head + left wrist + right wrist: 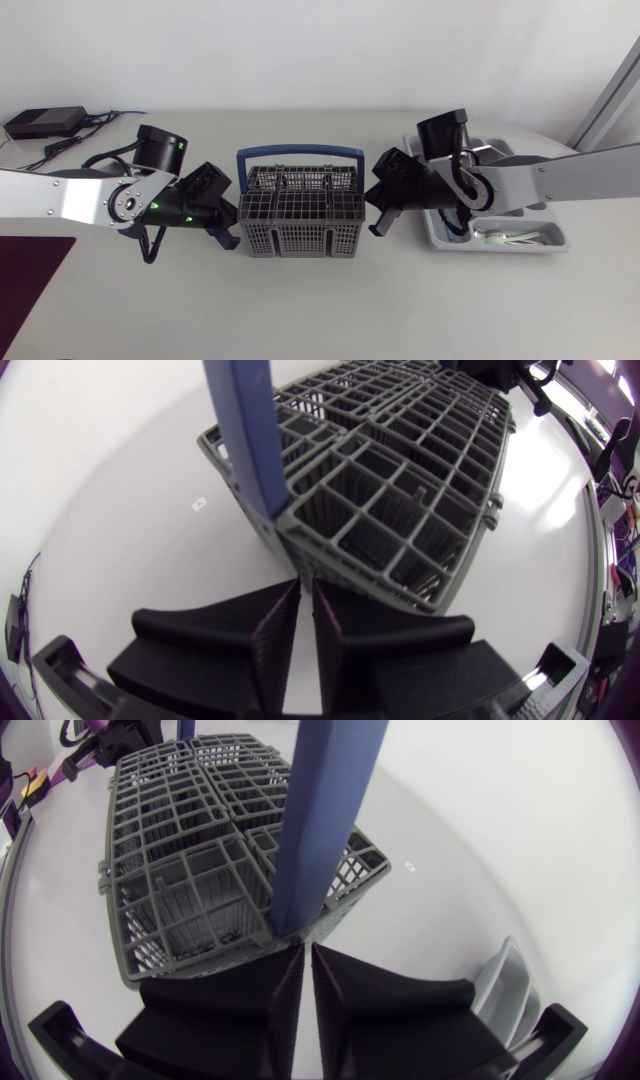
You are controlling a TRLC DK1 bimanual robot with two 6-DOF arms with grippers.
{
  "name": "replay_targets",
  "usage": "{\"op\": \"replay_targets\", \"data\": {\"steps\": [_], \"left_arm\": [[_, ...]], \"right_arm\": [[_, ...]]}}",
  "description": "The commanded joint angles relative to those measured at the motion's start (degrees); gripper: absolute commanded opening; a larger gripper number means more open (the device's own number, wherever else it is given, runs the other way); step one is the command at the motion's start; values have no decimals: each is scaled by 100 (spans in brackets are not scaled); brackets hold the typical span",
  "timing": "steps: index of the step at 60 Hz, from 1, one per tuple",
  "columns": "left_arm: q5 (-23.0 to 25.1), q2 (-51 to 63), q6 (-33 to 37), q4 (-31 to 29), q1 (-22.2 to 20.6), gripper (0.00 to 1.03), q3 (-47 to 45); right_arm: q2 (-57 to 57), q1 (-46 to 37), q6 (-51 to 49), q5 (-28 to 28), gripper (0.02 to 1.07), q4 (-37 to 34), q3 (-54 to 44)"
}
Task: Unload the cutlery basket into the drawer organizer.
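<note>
The grey cutlery basket (298, 215) with a blue handle (298, 152) stands at the table's middle, and its cells look empty in both wrist views. My left gripper (228, 240) sits at the basket's left side. Its fingers stand shut to a thin slit, with the tips right at the basket's wall (380, 530). My right gripper (378, 226) sits at the basket's right side, shut, with the tips just below the foot of the handle (320, 820). I see nothing between either pair of fingers. The grey drawer organizer (500, 248) lies behind my right arm, with a pale utensil (510, 238) in its front compartment.
A black box (45, 122) with cables lies at the back left corner. A dark mat (30, 290) covers the front left corner. Part of the organizer (510, 990) shows beside my right gripper.
</note>
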Motion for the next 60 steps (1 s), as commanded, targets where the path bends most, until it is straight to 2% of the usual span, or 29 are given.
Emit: {"op": "replay_targets", "data": {"steps": [1,21,42,60], "left_arm": [[-10,73,95,42,-35,16,108],[7,-6,227,50,229,16,90],[25,47,333,77,272,16,90],[218,-59,544,42,712,16,-68]], "right_arm": [[137,170,160,39,12,47,179],[163,443,168,233,10,12,214],[198,399,133,549,10,56,135],[-338,170,72,760,11,188,-243]]}}
